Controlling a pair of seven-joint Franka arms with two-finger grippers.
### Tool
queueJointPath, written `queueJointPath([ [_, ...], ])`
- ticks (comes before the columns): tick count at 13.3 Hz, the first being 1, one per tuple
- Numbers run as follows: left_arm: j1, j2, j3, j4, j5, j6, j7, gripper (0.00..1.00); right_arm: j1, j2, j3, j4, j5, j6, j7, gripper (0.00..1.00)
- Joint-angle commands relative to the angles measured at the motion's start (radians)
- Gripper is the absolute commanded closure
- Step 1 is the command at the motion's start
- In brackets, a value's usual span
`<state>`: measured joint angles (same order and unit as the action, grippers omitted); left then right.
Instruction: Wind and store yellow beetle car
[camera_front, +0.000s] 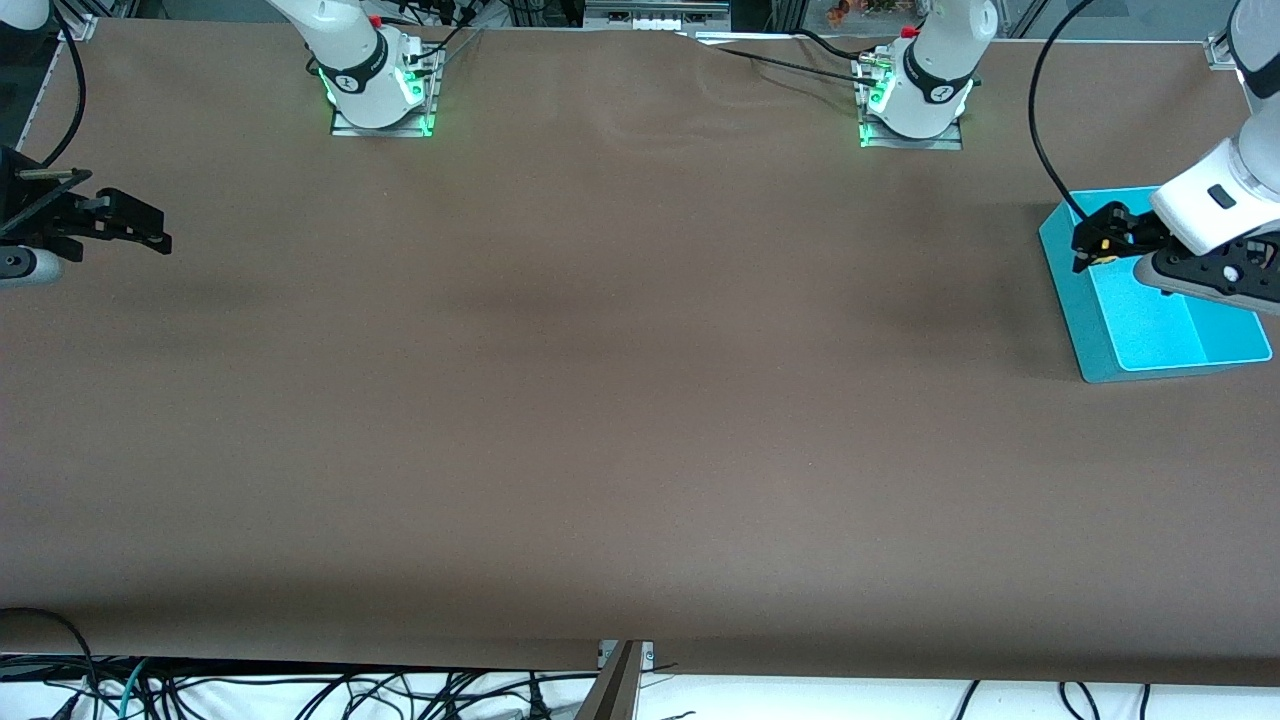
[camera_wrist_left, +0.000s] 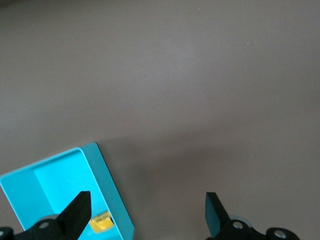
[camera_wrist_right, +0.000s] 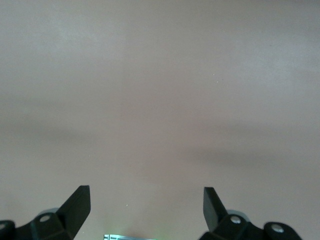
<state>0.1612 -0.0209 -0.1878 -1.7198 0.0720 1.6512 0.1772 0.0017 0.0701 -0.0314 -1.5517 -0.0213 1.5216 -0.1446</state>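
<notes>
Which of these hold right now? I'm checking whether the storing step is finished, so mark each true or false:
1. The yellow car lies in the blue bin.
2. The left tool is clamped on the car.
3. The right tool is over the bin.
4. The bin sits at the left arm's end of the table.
1. True: the yellow car lies in the blue bin.
2. False: the left tool is open over the bin's edge, holding nothing.
3. False: the right tool waits open over bare table at the right arm's end.
4. True.
</notes>
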Motion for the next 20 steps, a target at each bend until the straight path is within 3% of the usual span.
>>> queueJointPath([
  [1, -0.044, 0.006, 0.016, 0.062, -0.017, -0.102, -0.160, 0.00, -0.006, -0.001, 0.001, 0.005, 0.011, -0.001, -0.006, 0.00],
  [3, -0.054, 0.006, 0.013, 0.063, -0.044, -0.125, -0.244, 0.00, -0.006, -0.001, 0.001, 0.005, 0.011, -0.001, -0.006, 0.00],
  [8, -0.120, 0.029, 0.053, 0.147, -0.041, -0.143, -0.246, 0.00, -0.008, -0.001, 0.001, 0.005, 0.011, -0.001, -0.006, 0.00],
  [11, -0.123, 0.036, 0.059, 0.143, -0.041, -0.142, -0.242, 0.00, -0.008, -0.001, 0.001, 0.005, 0.011, -0.003, -0.004, 0.00],
  [14, -0.202, 0.044, 0.108, 0.141, -0.050, -0.137, -0.261, 0.00, -0.008, 0.002, -0.005, 0.005, 0.012, -0.001, -0.004, 0.00],
  [20, -0.192, 0.042, 0.110, 0.137, -0.081, -0.136, -0.291, 0.00, -0.008, 0.002, -0.007, 0.005, 0.012, -0.001, -0.004, 0.00],
])
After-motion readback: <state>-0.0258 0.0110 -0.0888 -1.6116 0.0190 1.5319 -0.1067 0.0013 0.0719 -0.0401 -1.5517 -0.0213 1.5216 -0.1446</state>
